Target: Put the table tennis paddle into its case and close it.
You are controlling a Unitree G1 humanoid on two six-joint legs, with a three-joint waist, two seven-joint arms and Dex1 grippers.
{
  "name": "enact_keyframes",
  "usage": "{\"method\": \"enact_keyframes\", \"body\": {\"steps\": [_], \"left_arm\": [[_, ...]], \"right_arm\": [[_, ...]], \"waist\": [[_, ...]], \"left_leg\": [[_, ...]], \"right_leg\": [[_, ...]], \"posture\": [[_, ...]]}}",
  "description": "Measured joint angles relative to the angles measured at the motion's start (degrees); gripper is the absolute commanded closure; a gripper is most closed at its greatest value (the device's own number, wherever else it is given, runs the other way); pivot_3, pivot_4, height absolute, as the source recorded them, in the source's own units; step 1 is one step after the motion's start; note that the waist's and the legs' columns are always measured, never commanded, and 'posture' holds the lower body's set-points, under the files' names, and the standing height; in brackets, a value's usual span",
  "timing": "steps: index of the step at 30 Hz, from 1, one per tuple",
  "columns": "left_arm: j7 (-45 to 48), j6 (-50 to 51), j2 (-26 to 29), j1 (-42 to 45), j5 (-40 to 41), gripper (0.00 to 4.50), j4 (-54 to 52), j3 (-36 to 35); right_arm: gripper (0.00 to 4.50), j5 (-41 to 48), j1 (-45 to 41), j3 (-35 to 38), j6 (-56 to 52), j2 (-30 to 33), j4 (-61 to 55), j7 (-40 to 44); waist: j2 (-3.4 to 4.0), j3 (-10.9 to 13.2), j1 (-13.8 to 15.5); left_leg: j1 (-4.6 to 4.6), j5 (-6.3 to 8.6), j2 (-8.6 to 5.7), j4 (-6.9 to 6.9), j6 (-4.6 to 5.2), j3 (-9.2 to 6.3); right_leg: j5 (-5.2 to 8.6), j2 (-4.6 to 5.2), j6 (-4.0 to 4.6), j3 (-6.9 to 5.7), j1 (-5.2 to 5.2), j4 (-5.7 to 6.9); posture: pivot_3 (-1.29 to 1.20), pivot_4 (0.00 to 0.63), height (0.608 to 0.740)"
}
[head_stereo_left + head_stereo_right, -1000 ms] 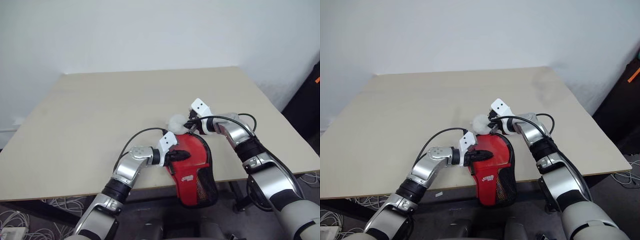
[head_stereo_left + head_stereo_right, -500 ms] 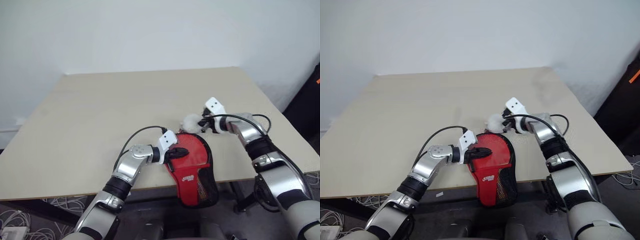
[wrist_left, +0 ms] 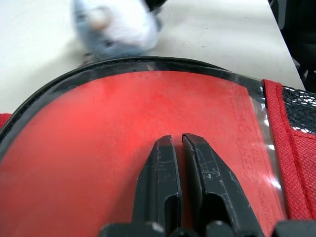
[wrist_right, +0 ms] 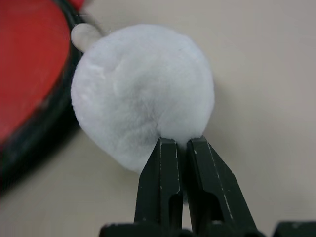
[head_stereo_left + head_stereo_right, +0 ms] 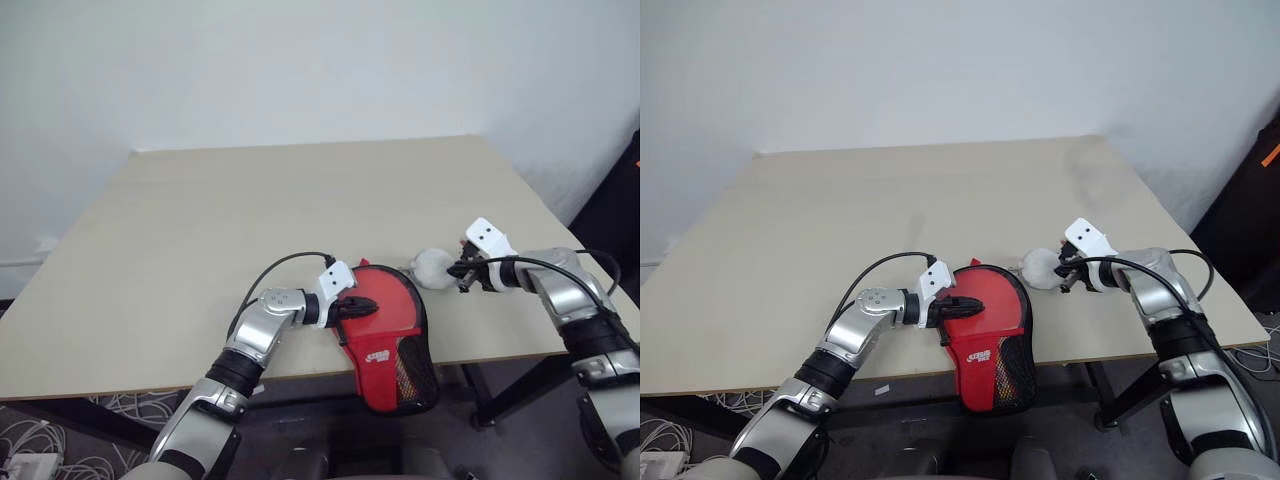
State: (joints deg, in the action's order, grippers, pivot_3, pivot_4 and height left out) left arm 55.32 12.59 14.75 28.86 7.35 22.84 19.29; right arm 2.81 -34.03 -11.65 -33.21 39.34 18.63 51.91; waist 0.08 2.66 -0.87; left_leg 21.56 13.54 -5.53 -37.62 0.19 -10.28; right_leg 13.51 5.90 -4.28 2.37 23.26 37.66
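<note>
Right now the case (image 5: 390, 335) is lying at the near edge of the surface (image 5: 200, 230), its round red end resting on the top and its narrow end with the black mesh hanging over the edge toward the robot. A small white logo is showing on the red fabric just left of the mesh. In the left wrist view a glossy red face under a clear film, ringed by black edging, is filling the rounded end; whether that is the paddle sitting inside the case I cannot tell, and no wooden handle is showing.

The left tool (image 5: 362, 309) is reaching in from the left and lying over the round end, its two black fingers (image 3: 168, 177) clenched together with barely a gap, pressing flat on the red face rather than gripping anything between them.

Just beside the case, on its right and close to the black edging, a fluffy white ball (image 5: 431, 268) is being moved along to the right. The right tool (image 5: 458, 271) is holding it from the right, its fingers (image 4: 163, 182) pinched tight on the fluff at the ball's near side.

Beyond these things the surface is running back to a pale wall (image 5: 300, 60).
</note>
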Motion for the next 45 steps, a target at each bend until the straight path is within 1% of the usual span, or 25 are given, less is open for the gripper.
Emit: {"method": "enact_keyframes", "body": {"steps": [6,11,19,24,28,34,39,45], "left_arm": [[0.8,-0.9,-0.6,1.1,-0.2,4.27,1.9,0.3],[1.5,-1.9,-1.1,1.6,-0.3,4.27,3.1,0.5],[2.9,-2.8,-1.5,3.0,-0.8,4.27,5.5,0.5],[3.3,-3.9,-2.1,3.7,-1.1,4.27,7.1,0.4],[3.5,-4.5,-2.6,4.2,-1.2,4.27,8.3,0.4],[3.9,-5.0,-3.1,4.6,-1.3,4.27,9.4,0.4],[3.9,-4.9,-3.4,5.3,-1.4,4.27,10.5,0.2],[4.0,-4.8,-3.3,5.6,-1.8,4.27,10.8,-0.2]], "right_arm": [[4.48,3.8,10.1,4.1,-5.4,7.6,-13.7,3.7],[4.48,7.4,19.2,7.6,-7.0,12.9,-24.0,6.8],[4.48,13.3,31.7,14.4,-7.6,20.5,-34.0,12.0],[4.48,16.8,37.7,17.5,-7.6,23.5,-39.2,15.3],[4.48,19.1,44.1,22.2,-5.9,26.8,-42.7,19.6],[4.48,21.5,52.3,27.3,-3.2,28.6,-48.5,24.9],[4.48,21.8,55.7,28.8,-2.3,29.0,-51.0,26.0],[4.48,21.5,61.8,29.6,-0.9,29.2,-54.7,27.7]], "waist": [[-0.01,0.0,0.9],[-0.05,0.0,1.2],[-0.09,0.0,1.4],[-0.13,0.1,1.7],[-0.22,0.1,1.8],[-0.29,0.2,1.8],[-0.32,0.2,1.8],[-0.35,0.2,1.8]], "left_leg": [[0.05,0.09,0.07,-0.17,0.11,0.05],[0.03,0.15,0.17,-0.25,0.2,0.09],[0.01,0.2,0.21,-0.3,0.26,0.11],[-0.01,0.22,0.2,-0.35,0.29,0.12],[-0.01,0.26,0.17,-0.38,0.34,0.11],[-0.09,0.46,0.13,-0.45,0.17,0.11],[-0.1,0.48,0.1,-0.49,0.2,0.16],[-0.09,0.5,0.09,-0.49,0.22,0.21]], "right_leg": [[0.05,0.05,-0.09,0.0,-0.06,0.0],[0.12,0.12,-0.21,0.0,-0.15,0.0],[0.17,0.19,-0.29,-0.02,-0.28,-0.02],[0.2,0.22,-0.34,-0.04,-0.35,-0.04],[0.25,0.28,-0.42,-0.07,-0.43,-0.07],[0.33,0.37,-0.54,-0.15,-0.65,-0.14],[0.35,0.47,-0.57,-0.17,-0.72,-0.16],[0.38,0.55,-0.62,-0.22,-0.75,-0.17]], "posture": [[0.0,0.0,0.698],[0.0,0.0,0.698],[0.0,0.0,0.698],[0.0,0.0,0.698],[0.0,0.0,0.698],[0.0,0.0,0.698],[0.0,0.0,0.698],[0.0,0.0,0.698]]}}
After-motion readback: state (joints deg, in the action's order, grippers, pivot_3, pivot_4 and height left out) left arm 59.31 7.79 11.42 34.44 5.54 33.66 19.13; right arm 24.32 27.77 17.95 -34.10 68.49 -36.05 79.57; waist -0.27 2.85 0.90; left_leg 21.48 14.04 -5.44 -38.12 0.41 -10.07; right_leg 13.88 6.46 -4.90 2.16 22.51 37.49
